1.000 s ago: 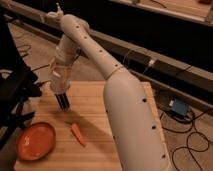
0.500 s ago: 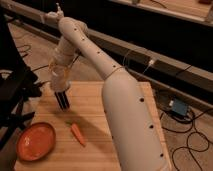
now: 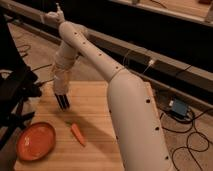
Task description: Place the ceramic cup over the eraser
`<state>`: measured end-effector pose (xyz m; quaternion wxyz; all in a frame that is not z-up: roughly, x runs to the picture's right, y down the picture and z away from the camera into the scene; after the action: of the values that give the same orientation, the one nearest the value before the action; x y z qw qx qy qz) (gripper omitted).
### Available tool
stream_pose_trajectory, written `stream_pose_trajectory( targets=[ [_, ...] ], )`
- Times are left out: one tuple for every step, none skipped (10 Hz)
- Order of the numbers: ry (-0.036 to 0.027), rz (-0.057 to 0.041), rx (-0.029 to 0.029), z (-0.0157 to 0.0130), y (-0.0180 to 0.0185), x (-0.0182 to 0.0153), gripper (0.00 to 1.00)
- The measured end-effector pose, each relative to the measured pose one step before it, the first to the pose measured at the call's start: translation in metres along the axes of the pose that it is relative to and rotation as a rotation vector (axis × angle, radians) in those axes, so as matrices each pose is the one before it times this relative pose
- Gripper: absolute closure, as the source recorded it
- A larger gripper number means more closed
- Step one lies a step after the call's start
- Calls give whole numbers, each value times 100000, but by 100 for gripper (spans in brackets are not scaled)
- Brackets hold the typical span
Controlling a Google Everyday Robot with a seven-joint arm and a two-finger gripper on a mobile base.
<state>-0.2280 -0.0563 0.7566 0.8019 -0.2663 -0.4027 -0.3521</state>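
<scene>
Leftmost, 1 orange plate (image 3: pixel 36 141) sits at the worktop's (image 3: pixel 97 105) near left corner. Next, the tool (image 3: pixel 63 102) hangs over the worktop's left part, fingers slightly apart, pinching nothing visible. Just right, 1 carrot (image 3: pixel 77 134) lies nearer the front edge. Neither ceramic cup nor eraser shows.

Nearly closed hand (image 3: pixel 62 102) hangs above the counter (image 3: pixel 95 100), behind the carrot (image 3: pixel 77 134). Orange plate (image 3: pixel 36 141) lies left of the carrot; bare wood between them. The white arm (image 3: pixel 130 115) blocks the carrot's right.
</scene>
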Motion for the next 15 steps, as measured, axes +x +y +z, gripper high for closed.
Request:
stream_pose_trajectory(
  targets=[
    [77, 220, -135, 70, 109, -76, 91],
    [-246, 85, -324, 155, 85, -227, 91],
    [-646, -38, -139, 93, 62, -263, 91],
    [-681, -86, 19, 7, 42, -257, 91],
    [-805, -128, -174, 113, 98, -239, 91],
    [-1006, -300, -274, 163, 35, -337, 91],
    [-851, -59, -459, 237, 108, -138, 91],
    [-676, -21, -665, 149, 140, -113, 91],
    [-377, -134, -543, 208, 95, 79, 91],
    [-20, -654, -449, 277, -107, 96, 91],
    [333, -574, -498, 250, -145, 145, 91],
    [501, -733, -580, 344, -370, 122, 91],
    [316, -328, -391, 171, -213, 123, 91],
    [-36, -207, -671, 210, -59, 36, 91],
    [-186, 63, -1298, 333, 135, 99, 91]
  ],
)
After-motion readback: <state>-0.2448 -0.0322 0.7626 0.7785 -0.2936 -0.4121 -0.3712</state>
